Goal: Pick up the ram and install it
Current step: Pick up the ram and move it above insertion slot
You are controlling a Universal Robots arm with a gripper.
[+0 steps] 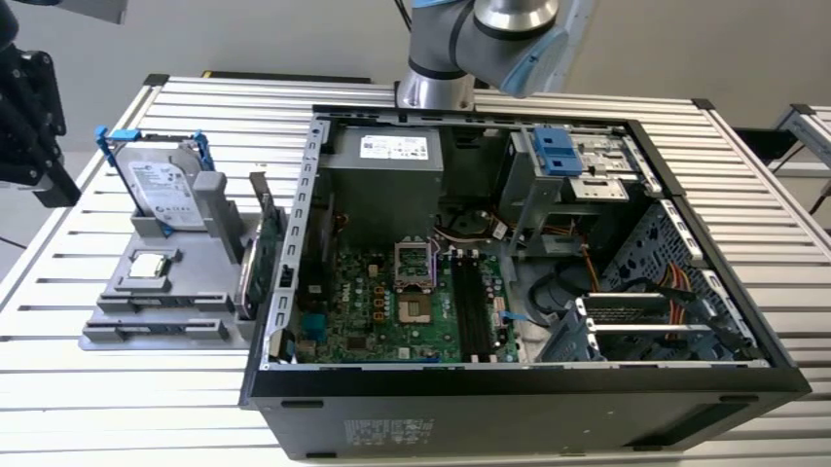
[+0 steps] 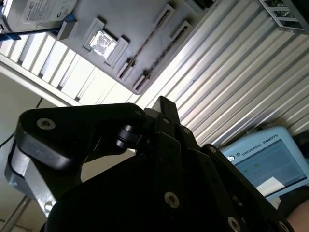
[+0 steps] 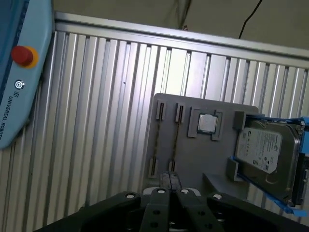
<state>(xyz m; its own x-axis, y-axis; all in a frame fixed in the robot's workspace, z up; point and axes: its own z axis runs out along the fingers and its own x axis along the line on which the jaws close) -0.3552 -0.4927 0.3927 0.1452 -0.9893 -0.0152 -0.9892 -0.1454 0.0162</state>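
In the exterior view the arm (image 1: 484, 39) stands behind the open computer case (image 1: 309, 195), and the long black slots (image 1: 470, 302) on its board look empty to me. In the second wrist view the ram (image 2: 147, 41) seems to stand on edge in the grey holder (image 2: 130, 24) on the surface (image 2: 217, 72). In the first wrist view the fingers (image 3: 166, 180) look pressed together, holding nothing, over that holder. I judge that picking and installing are both not yet done.

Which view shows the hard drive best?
The first wrist view: the hard drive faces the camera, close. In the exterior view the hard drive stands farther off; the second wrist view catches one cut-off end.
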